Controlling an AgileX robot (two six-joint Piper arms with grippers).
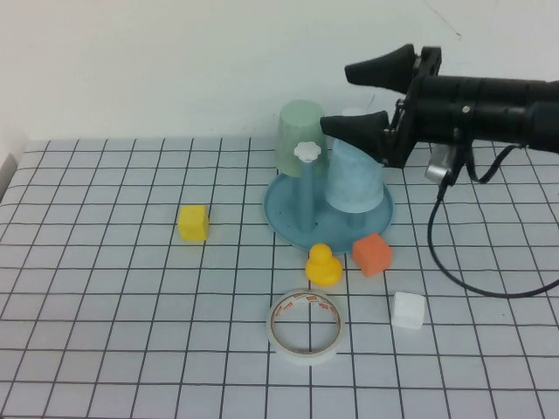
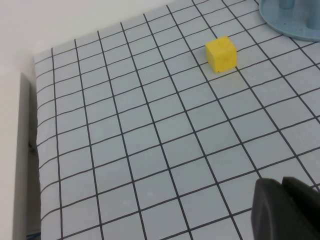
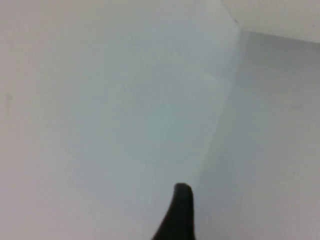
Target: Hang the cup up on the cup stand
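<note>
I take the roll of tape (image 1: 305, 326) as my landmark, lying flat on the gridded table (image 1: 105, 349). Just beyond it sits a yellow rubber duck (image 1: 322, 265), and an orange cube (image 1: 372, 254) rests beyond the tape to its right, close beside the duck. A white cube (image 1: 408, 311) lies right of the tape. A yellow cube (image 1: 193, 223) stands well apart, beyond and left. A pale green cup (image 1: 300, 133) stands upside down farthest back.

Right gripper (image 1: 354, 98) raised, jaws wide; left gripper (image 2: 287, 207) shut
</note>
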